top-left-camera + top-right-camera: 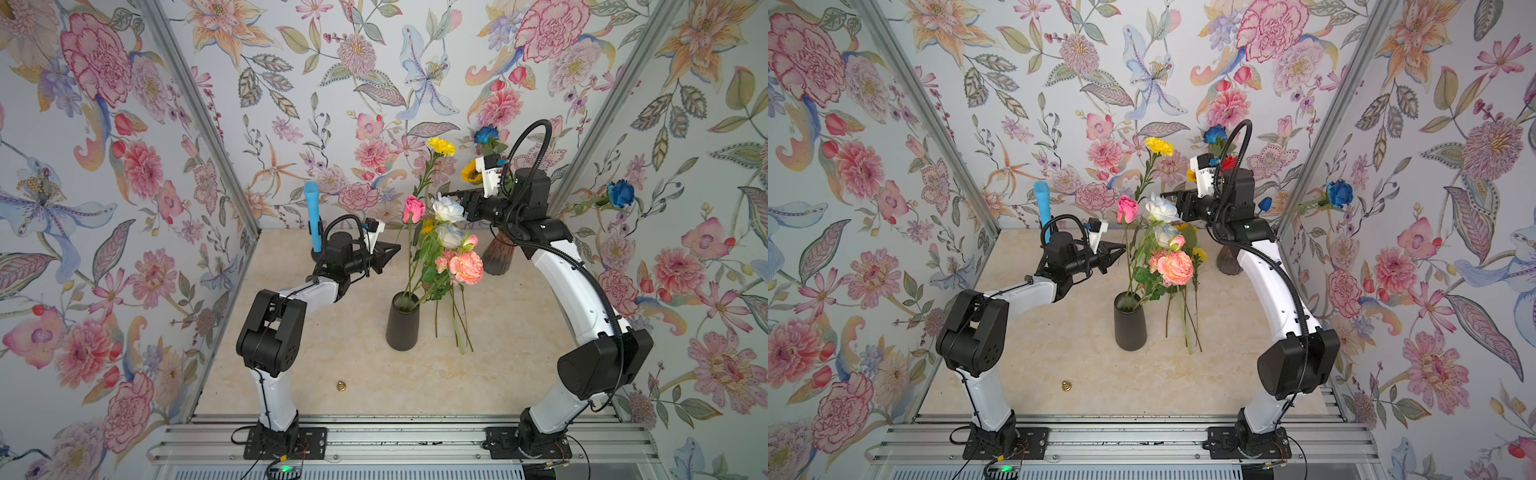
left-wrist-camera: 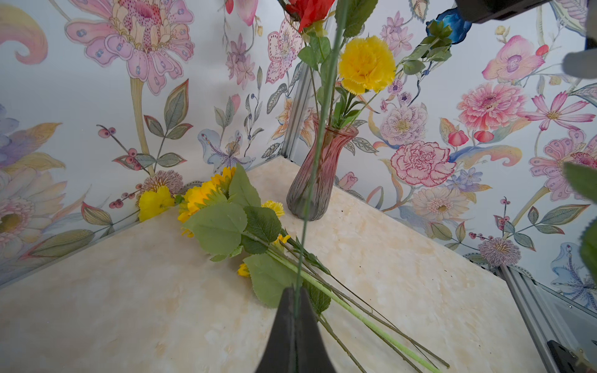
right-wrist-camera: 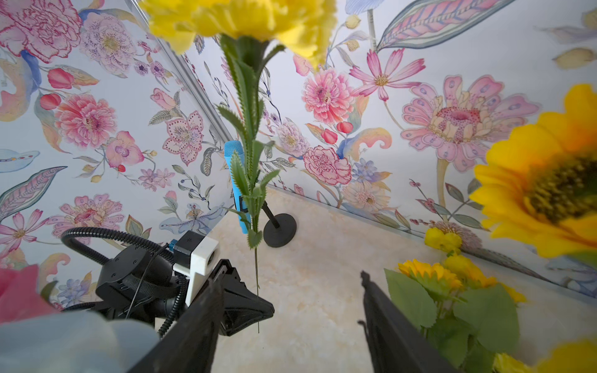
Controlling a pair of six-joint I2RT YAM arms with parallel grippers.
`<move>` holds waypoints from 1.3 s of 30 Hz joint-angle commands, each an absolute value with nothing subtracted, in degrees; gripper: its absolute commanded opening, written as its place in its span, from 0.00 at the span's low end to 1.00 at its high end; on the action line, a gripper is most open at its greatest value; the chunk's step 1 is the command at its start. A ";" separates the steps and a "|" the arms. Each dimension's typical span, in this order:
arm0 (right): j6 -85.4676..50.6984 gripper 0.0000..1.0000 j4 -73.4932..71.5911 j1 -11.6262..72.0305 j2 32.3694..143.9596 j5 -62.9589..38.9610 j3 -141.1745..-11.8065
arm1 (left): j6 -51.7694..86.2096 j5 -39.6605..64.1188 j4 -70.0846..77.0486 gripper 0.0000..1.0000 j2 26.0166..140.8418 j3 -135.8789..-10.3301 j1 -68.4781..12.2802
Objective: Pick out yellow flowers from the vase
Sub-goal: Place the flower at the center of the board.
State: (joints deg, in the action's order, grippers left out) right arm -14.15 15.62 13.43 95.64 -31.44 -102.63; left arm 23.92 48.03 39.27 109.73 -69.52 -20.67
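Pinching thin wire stem (image 3: 257,284) of ruffled yellow pompom flower (image 1: 441,146) in my left gripper (image 1: 392,249), squeezed tight; flower stands upright above smooth black vase (image 1: 402,324). My right gripper (image 3: 292,268) wide apart, holding nothing. More yellow flowers (image 2: 200,197) lie flat on table (image 2: 129,306), heads half hidden by leaves (image 2: 219,226).

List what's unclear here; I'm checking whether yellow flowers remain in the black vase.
Yellow flowers on table, count: leaves overlap them in left wrist view; roses hide them in both top views.
Glass vase: right arm covers its mouth in both top views; left wrist view crops its blooms.
Yellow patch among the roses: inside the black vase or behind, unclear.
Brass thing: too small.
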 commanded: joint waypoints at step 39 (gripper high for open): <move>-27.65 0.69 -0.81 5.91 71.20 -22.25 -57.53 | 34.35 54.15 28.42 0.00 124.83 -81.55 -21.30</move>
